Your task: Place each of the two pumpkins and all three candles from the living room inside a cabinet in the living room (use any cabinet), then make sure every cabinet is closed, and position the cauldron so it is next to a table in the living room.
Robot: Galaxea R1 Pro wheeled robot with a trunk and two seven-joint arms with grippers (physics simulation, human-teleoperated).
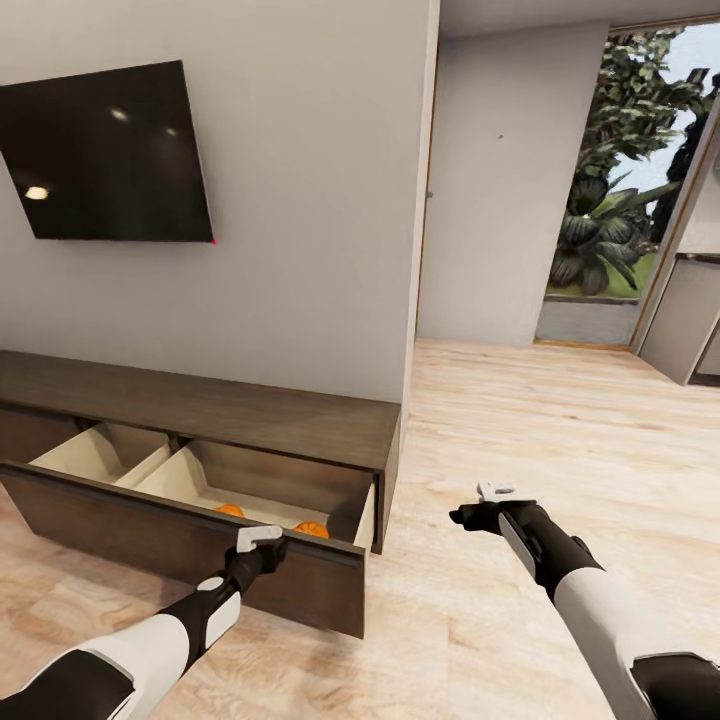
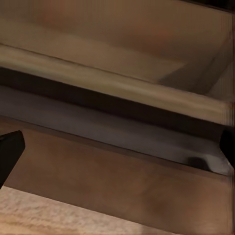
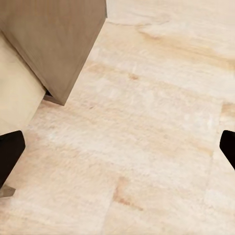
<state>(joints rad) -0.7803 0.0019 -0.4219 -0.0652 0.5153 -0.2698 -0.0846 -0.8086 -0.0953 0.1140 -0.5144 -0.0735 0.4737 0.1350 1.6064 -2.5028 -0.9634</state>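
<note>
Hovering at the front edge of the pulled-out drawer, the robot's left gripper was poised against the dark front panel of the cabinet, its fingers spread wide apart in the left wrist view with nothing between them. Two pumpkins lay inside the right-hand compartment, their orange tops just visible over the drawer front; no candles could be made out in the drawer from this angle, and the left compartment looked bare as far as it showed.

The right gripper hung over the floor well clear of the cabinet, its fingers likewise apart and holding nothing.

The risk, by this reading, lay in the push: with the left gripper set near one end of a wide drawer, an off-centre shove could skew it on its runners and leave it ajar, and a hard one could set the round pumpkins rolling inside. A finger could also slip over the top edge of the panel and into the drawer.

The setting was a room with a pale wood-plank floor, plain grey walls and a black TV mounted above the long, low unit, with greenery showing through an opening at the far right.
</note>
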